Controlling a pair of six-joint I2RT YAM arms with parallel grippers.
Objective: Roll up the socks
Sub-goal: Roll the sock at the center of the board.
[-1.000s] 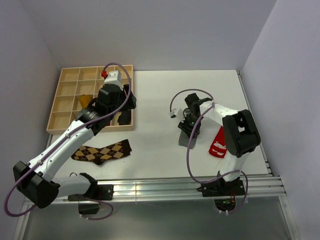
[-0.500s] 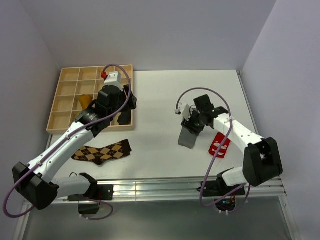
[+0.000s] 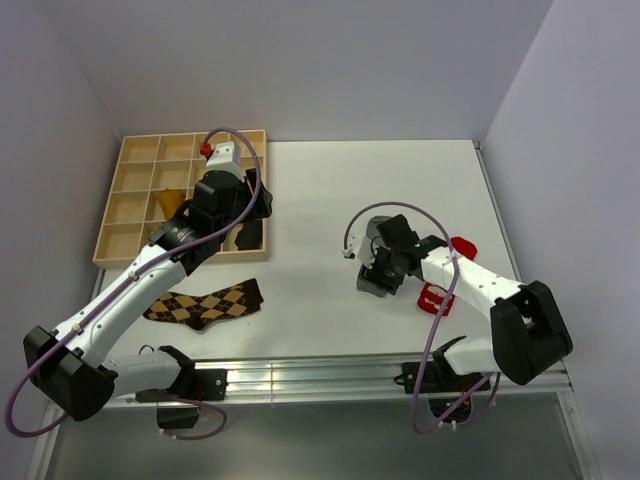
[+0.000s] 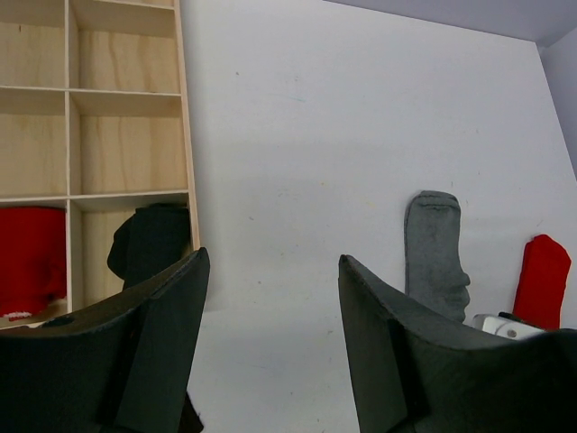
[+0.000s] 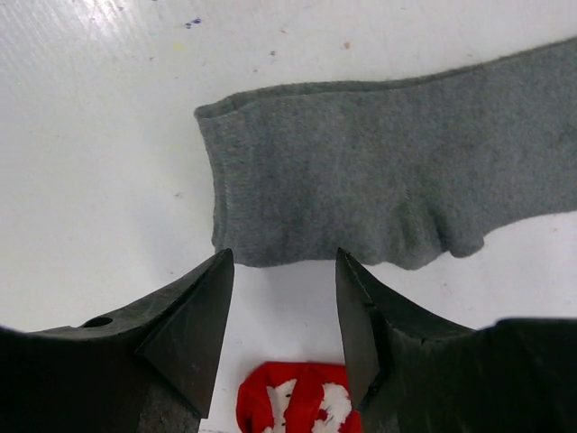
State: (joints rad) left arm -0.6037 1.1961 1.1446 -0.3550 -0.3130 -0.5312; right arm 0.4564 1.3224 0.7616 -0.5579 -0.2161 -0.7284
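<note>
Right claw (image 5: 284, 262): we see its jaws parted and empty, hovering just beside the grey sock (image 5: 379, 198), which lies flat.
Left claw (image 4: 270, 271): jaws apart, holding nothing, by the right wall of the tray (image 4: 185, 135).
Writing: we cannot read the white marks on the red sock (image 5: 297, 406).
Right arm: folded low, with the wrist tipped down at the table.
Left arm: reaches diagonally to the tray.
Argyle sock (image 3: 205, 303): flat on the table, beside the left arm.

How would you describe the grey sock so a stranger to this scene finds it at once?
Look at the right half of the white table, away from the wooden tray. At the tips of the right arm's open pincer lies the grey sock, flat and unrolled. It alone is plain grey; its neighbour, the red sock, bears white marks.
</note>
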